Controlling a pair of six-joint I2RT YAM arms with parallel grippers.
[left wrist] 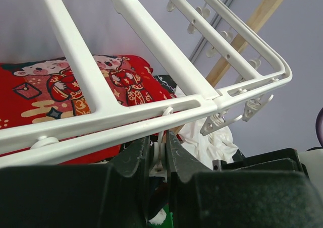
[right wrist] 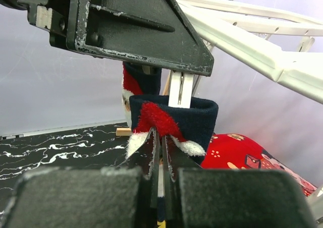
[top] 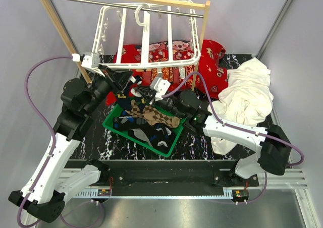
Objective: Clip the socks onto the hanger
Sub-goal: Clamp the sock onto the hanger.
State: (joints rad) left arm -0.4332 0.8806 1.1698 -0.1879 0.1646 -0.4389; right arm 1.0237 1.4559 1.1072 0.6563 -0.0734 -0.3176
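Red cloth (top: 212, 61) behind hanger (top: 145, 41); socks (top: 154, 115) in green bin (top: 175, 142) (white cloth (top: 247, 94) rt).

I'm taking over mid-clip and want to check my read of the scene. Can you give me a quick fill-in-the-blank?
1. The right tool is shut on a navy sock with red and ____ trim.
2. The left tool pinches a white ____ hanging under the hanger.
3. More socks lie in the ____ basket.

Missing words: white; clip; green.
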